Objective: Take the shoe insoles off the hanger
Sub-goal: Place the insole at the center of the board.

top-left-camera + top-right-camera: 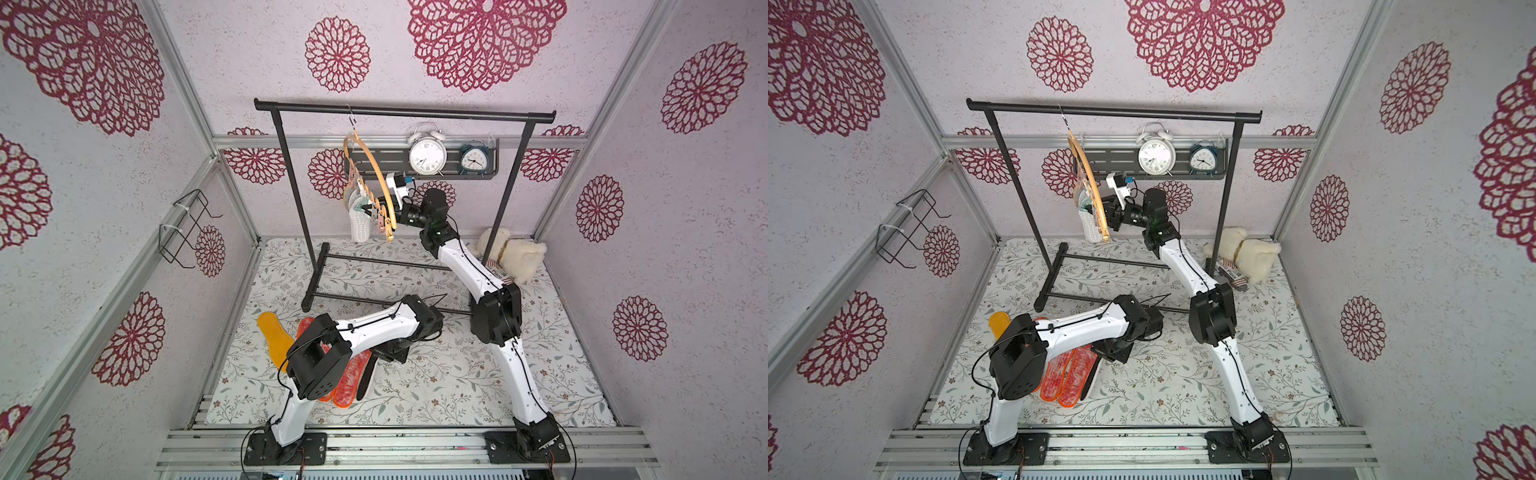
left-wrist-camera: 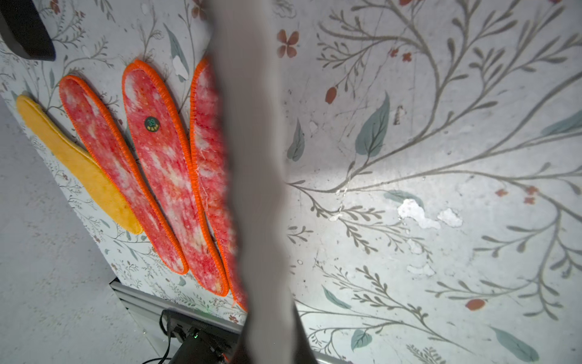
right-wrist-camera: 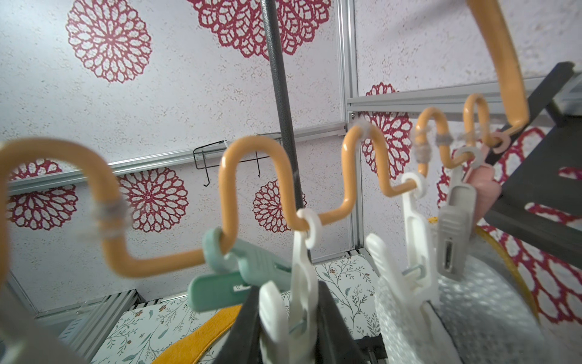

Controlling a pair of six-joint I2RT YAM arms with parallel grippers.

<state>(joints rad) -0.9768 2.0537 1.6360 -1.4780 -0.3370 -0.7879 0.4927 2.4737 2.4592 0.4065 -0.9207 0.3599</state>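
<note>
The orange hanger (image 1: 380,174) hangs from the rack, its wavy bar (image 3: 255,151) carrying pastel clothespins. A white dotted insole (image 1: 359,224) and others behind it are still clipped there. My right gripper (image 3: 289,331) is shut on a white clothespin (image 3: 299,283), one dark finger on each side. Three red-speckled insoles (image 2: 163,170) and a yellow-orange one (image 1: 274,336) lie on the mat at the front left. Beside them my left gripper (image 2: 271,346) is shut on a black insole (image 1: 368,380). Its pale underside (image 2: 255,157) fills the middle of the left wrist view.
The black garment rack (image 1: 399,111) stands at the back with its feet on the floral mat (image 1: 436,374). Behind it a wall shelf holds a white alarm clock (image 1: 427,153) and a teal one (image 1: 473,160). A cream plush toy (image 1: 515,253) lies back right; a wire basket (image 1: 187,228) hangs on the left wall.
</note>
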